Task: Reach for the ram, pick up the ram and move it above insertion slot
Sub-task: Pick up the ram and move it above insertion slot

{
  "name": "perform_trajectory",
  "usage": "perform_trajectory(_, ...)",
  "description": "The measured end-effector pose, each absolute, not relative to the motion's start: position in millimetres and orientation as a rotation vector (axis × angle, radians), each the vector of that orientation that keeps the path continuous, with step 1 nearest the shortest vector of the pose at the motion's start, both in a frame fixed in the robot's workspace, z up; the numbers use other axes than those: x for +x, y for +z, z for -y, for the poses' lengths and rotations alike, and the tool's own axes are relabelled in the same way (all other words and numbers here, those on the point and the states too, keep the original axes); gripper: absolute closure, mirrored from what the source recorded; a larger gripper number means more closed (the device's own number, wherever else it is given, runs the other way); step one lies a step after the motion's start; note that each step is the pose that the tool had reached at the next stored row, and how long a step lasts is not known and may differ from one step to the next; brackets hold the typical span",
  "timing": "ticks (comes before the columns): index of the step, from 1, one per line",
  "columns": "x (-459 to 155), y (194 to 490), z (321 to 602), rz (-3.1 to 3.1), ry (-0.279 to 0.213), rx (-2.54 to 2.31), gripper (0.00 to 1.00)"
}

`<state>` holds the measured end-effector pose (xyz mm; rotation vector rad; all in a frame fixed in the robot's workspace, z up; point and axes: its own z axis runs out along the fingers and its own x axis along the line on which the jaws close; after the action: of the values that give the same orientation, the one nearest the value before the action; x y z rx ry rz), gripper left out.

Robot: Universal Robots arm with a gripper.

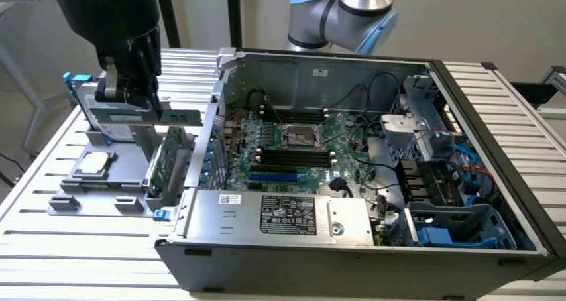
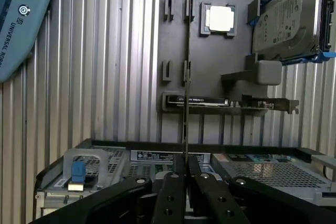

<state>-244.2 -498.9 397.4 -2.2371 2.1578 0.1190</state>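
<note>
The ram (image 1: 181,117) is a thin green stick held level in the air, above the grey holder plate (image 1: 89,185) and just to the exterior view's left of the open computer case (image 1: 354,248). My gripper (image 1: 132,102) is shut on the middle of it. In the wrist view the ram (image 2: 186,77) shows edge-on as a thin line running out from between my closed fingers (image 2: 173,192). The black insertion slots (image 1: 296,156) lie on the motherboard inside the case, well to the exterior view's right of the ram.
On the holder plate (image 2: 220,61) sit a processor chip (image 2: 219,18), a taller green expansion card (image 1: 168,158) and a silver hard drive with blue rails (image 2: 286,19). The case wall (image 1: 217,115) stands between ram and motherboard. A teach pendant (image 2: 21,19) lies on the slatted table.
</note>
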Motion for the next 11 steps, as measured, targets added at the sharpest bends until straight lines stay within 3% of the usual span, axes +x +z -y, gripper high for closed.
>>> perform_trajectory(11, -194, 397, 496, -2.157, 0.12, -2.237, 0.86)
